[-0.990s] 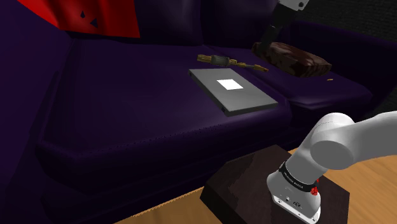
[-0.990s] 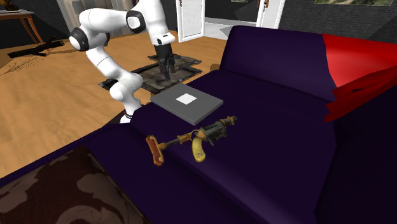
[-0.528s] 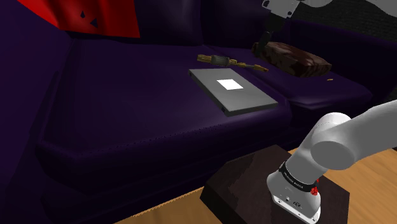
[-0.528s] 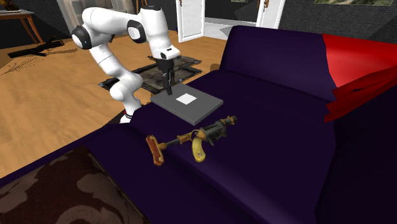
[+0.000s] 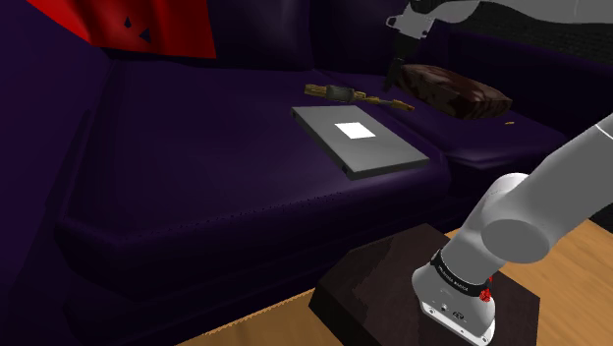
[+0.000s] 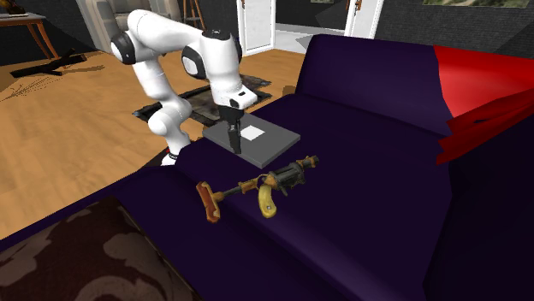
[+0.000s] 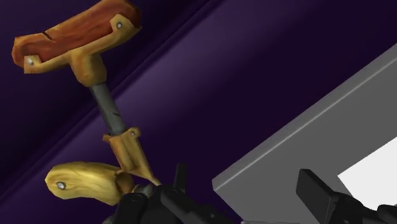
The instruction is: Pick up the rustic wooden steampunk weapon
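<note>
The weapon (image 6: pixel 257 188) lies flat on the dark purple sofa seat; it has a brown wooden stock, a yellowish grip and a dark metal barrel. It also lies behind the grey slab in the shoulder view (image 5: pixel 354 95). My gripper (image 6: pixel 234 144) hangs over the edge of a flat grey slab (image 6: pixel 267 142), short of the weapon and apart from it. In the wrist view the open gripper (image 7: pixel 248 203) holds nothing; the weapon (image 7: pixel 95 114) lies ahead and to one side of the fingers. The gripper (image 5: pixel 396 81) hovers away from the weapon's stock end.
The grey slab (image 5: pixel 359 140) with a white square lies on the seat beside the weapon. A brown patterned cushion (image 5: pixel 457 90) sits on the sofa near the stock. A red cloth (image 6: pixel 483 103) drapes over the backrest. Wooden floor (image 6: pixel 68 137) lies beyond the sofa.
The arm has swung the gripper from beyond the sofa's edge in over the grey slab and lower, closer to the weapon. The weapon and slab have not moved.
</note>
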`<state>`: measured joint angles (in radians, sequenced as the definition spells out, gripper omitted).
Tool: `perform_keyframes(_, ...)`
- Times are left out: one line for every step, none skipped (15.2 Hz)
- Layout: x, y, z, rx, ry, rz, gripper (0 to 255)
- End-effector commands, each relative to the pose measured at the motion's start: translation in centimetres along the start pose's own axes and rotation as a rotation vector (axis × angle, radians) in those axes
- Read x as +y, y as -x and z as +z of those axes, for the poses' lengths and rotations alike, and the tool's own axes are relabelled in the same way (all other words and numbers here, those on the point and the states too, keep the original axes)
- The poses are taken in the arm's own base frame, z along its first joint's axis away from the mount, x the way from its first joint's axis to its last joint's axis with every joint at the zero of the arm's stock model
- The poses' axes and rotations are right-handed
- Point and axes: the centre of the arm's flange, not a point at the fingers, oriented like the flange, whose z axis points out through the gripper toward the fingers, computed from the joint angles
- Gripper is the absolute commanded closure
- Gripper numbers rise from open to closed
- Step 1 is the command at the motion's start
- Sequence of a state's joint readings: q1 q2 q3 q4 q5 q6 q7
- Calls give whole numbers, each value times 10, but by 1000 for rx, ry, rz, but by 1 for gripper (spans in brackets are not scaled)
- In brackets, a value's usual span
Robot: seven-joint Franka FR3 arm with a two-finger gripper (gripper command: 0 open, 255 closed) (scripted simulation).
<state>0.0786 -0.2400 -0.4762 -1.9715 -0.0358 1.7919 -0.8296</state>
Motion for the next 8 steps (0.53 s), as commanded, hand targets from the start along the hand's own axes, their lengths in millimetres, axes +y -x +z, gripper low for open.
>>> perform_keyframes(26,-6,11,-14,-9,-38,0)
perform_keyframes(38,-11,16,-20,-14,-55,0)
perform_keyframes(51,-15,22,-27,-19,-72,0)
perform_keyframes(63,-19,28,-33,-24,-89,0)
perform_keyframes(75,-24,33,-40,-29,-106,0)
perform_keyframes(87,-29,39,-46,-34,-123,0)
perform_keyframes(99,-33,45,-53,-39,-139,0)
perform_keyframes(110,-39,51,-59,-44,-156,0)
